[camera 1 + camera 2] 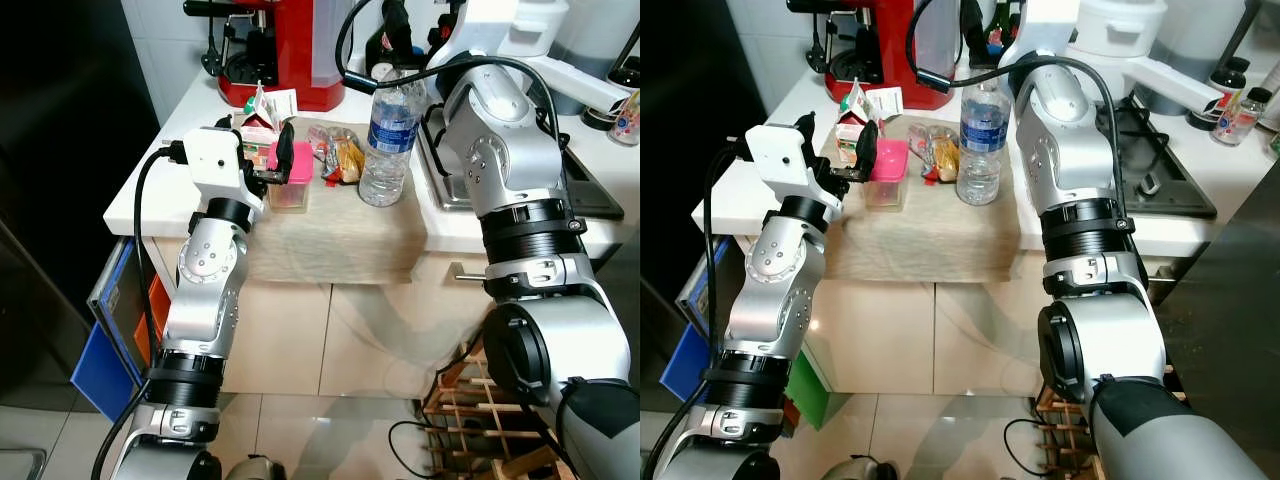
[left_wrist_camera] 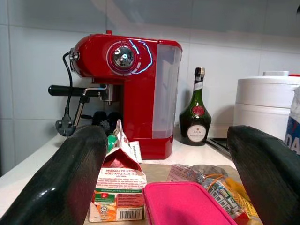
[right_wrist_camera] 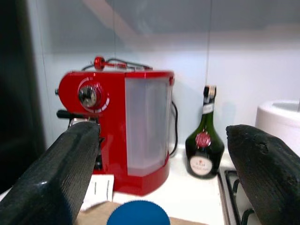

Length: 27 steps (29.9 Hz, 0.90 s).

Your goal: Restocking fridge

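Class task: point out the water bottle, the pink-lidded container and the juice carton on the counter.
water bottle (image 1: pixel 388 135), left eye view, on its label.
pink-lidded container (image 2: pixel 183 205), left wrist view, on the lid.
juice carton (image 2: pixel 119 190), left wrist view, on its front face.

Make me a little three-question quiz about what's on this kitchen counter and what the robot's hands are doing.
1. True or false: the left hand is clamped on the pink-lidded container.
2. Which item stands right of the snack packets? A) juice carton B) water bottle C) green bottle
3. Fill in: the coffee machine behind the juice carton is ____ in colour.

Key
1. False: its fingers are open, the container between and just beyond them.
2. B, the water bottle, with the right hand open above its blue cap.
3. Red.
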### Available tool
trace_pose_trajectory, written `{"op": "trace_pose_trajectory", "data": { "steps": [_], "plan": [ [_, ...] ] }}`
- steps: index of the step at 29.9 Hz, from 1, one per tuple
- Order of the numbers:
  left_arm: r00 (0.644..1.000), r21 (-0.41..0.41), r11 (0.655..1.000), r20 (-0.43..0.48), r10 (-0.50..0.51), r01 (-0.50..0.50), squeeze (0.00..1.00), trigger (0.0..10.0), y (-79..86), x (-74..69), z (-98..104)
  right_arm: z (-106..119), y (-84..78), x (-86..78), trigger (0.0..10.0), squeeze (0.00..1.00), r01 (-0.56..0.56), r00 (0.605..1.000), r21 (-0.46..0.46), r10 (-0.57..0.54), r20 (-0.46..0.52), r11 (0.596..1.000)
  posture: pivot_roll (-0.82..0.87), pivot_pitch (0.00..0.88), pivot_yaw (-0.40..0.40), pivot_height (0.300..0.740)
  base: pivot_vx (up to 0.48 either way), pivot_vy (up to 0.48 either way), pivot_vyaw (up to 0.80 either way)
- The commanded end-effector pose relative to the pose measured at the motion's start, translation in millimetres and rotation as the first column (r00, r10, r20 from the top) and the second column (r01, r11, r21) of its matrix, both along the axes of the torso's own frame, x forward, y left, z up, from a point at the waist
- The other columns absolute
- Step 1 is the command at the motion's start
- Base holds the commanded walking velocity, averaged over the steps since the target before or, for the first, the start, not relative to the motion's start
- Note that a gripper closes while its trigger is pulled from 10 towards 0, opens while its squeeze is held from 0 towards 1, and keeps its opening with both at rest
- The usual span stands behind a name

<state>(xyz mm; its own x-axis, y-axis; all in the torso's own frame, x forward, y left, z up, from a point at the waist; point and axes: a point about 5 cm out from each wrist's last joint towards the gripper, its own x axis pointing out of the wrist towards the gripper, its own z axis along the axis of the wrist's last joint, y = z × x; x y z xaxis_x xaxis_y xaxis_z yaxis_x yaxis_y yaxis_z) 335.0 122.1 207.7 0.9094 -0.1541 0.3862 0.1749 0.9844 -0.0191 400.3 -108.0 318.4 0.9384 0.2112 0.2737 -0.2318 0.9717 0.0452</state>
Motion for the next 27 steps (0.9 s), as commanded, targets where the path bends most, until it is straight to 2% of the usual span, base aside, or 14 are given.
{"op": "trace_pose_trajectory", "data": {
  "steps": [1, 13, 14, 15, 27],
  "plan": [
    [1.0, 0.004, 1.0, 0.012, -0.008, 0.008, 0.0, 10.0, -2.9, -0.2, 2.3, -9.8, 0.3, 1.9, 10.0, 0.0, -0.015, 0.999, -0.004, 0.014, -0.05, 1.0, 0.01, 0.0, -0.017, 0.74, 0.0, 0.0, 0.0],
    [1.0, 0.0, 1.0, 0.013, 0.001, -0.001, 0.0, 10.0, -2.6, -1.3, 1.8, -25.8, 2.8, 5.1, 10.0, 0.0, -0.015, 0.988, -0.026, 0.011, -0.155, 1.0, 0.02, 0.0, -0.026, 0.74, 0.0, 0.0, 0.0],
    [1.0, -0.002, 1.0, 0.011, 0.003, -0.003, 0.0, 10.0, -2.4, -1.1, 1.7, -27.1, 0.8, 5.4, 5.2, 0.0, 0.0, 0.987, -0.017, -0.003, -0.162, 1.0, 0.02, 0.0, -0.026, 0.74, 0.0, 0.0, 0.0],
    [1.0, -0.002, 1.0, 0.01, 0.004, -0.004, 0.0, 10.0, -2.3, -1.1, 1.5, -27.3, 0.4, 5.3, 0.0, 0.0, 0.002, 0.987, -0.011, -0.003, -0.16, 1.0, 0.02, 0.0, -0.026, 0.74, 0.0, 0.0, 0.0],
    [1.0, 0.0, 1.0, -0.002, 0.0, 0.0, 0.0, 10.0, -3.2, -1.4, -0.6, -38.9, 0.6, 2.0, 0.0, 0.0, -0.007, 0.984, -0.017, 0.004, -0.178, 1.0, 0.01, 0.0, -0.024, 0.74, 0.0, 0.0, 0.0]
  ]
}}
